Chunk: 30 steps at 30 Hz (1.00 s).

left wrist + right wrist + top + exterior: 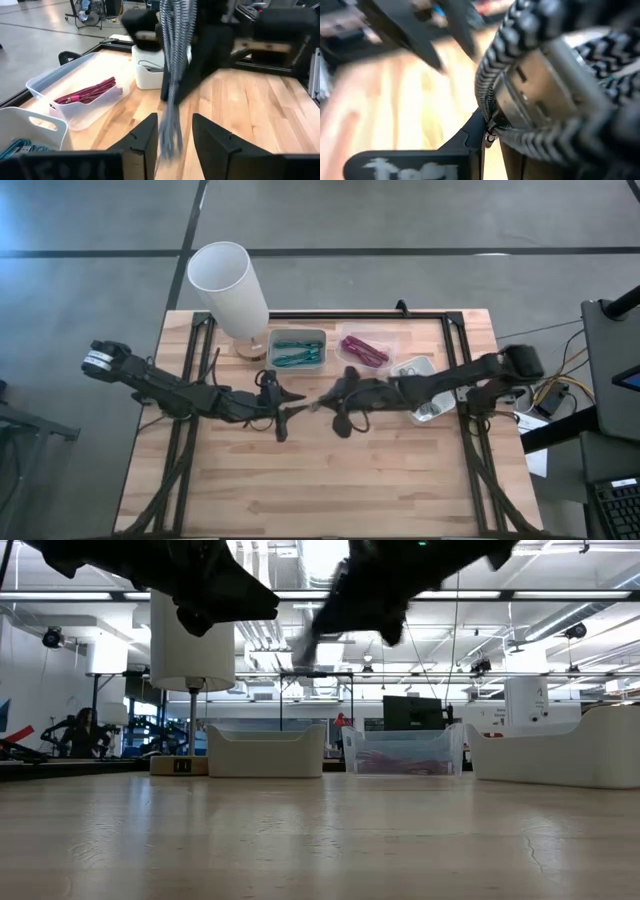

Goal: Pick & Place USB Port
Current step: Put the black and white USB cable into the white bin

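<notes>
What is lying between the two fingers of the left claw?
A black-and-white braided cable hangs in the gap between the left claw's fingers; the left wrist view shows this. The right claw grips the cable.

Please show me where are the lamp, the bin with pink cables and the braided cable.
lamp (229,288): high view, on the white shade.
bin with pink cables (84,107): left wrist view, on its clear front wall.
braided cable (173,60): left wrist view, on the hanging black-and-white strand.
</notes>
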{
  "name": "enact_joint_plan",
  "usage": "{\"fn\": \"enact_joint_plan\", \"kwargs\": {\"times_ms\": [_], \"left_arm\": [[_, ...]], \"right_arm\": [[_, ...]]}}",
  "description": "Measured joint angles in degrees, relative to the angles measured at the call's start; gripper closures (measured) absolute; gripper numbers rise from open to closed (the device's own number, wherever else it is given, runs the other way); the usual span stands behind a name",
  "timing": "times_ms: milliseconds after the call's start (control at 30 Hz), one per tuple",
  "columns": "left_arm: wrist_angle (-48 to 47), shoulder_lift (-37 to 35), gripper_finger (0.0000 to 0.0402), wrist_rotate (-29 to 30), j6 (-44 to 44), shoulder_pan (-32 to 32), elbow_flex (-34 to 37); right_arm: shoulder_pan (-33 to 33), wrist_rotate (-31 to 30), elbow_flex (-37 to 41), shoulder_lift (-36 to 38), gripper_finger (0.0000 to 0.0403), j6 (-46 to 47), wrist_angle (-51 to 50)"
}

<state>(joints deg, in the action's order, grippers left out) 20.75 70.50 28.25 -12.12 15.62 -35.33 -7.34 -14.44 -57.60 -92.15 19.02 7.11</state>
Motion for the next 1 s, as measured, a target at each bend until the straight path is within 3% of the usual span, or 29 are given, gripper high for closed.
{"fn": "enact_joint_plan", "kwargs": {"times_ms": [300, 633, 800, 1000], "left_arm": [[-0.33, 0.00, 0.0280, 4.44, 1.37, -0.07, 0.00], [-0.33, 0.00, 0.0280, 4.76, 1.40, -0.15, 0.00], [-0.30, 0.00, 0.0280, 4.74, 1.40, -0.15, 0.00], [-0.27, 0.00, 0.0280, 4.72, 0.23, -0.15, 0.00]], "right_arm": [[0.08, -5.96, 0.02, 16.16, 0.0369, 14.59, -42.22], [1.89, -8.15, 0.02, 29.91, 0.0369, 32.99, -72.34], [4.11, -7.61, 0.29, 30.98, 0.0369, 39.38, -81.95], [4.78, -5.11, 0.99, 29.45, 0.0369, 39.34, -82.37]]}}
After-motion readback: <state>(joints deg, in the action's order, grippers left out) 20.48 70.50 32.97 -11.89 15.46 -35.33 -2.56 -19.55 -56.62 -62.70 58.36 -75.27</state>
